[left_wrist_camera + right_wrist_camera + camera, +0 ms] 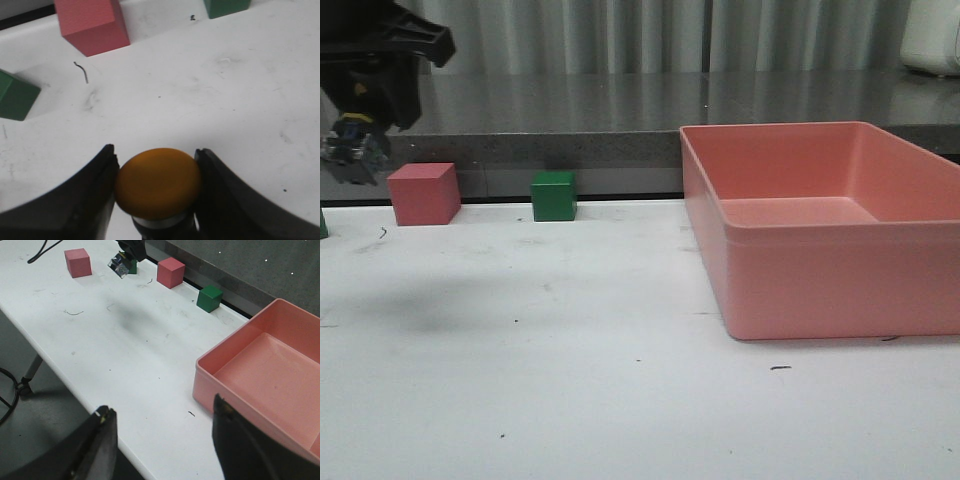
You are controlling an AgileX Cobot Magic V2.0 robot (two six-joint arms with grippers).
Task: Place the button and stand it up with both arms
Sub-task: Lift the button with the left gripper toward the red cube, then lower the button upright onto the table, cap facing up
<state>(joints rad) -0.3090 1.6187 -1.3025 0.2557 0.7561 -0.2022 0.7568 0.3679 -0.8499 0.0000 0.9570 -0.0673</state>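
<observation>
Because the pink bin (840,230) takes up so much of the white table (570,380), it serves as the landmark, and it also narrows the room for setting anything down. Well away from the bin, at the table's far edge, a pink cube (423,193) and a green cube (553,195) stand apart from each other; the right wrist view shows a second pink cube (77,262) and another green cube (131,266) farther still from the bin.

High above the table on the side far from the bin, the left gripper (157,187) is clenched on the button (158,183), its fingers (90,200) pressing either side of the yellow cap. The button's black-and-clear base shows only as a small blur in the front view. The right gripper (162,432) hangs released and holds nothing, out past the table's near edge, short of the bin's corner.

Several things could go wrong from here. The grip sits on a rounded cap (a curved, smooth-looking surface), so the button may slip or swivel during the move. If it is let go while tilted, the top-heavy piece will likely topple instead of standing. A descent close to the cubes risks knocking them. The right arm, coming in to steady things, could clip the bin's wall or bump the left arm.
</observation>
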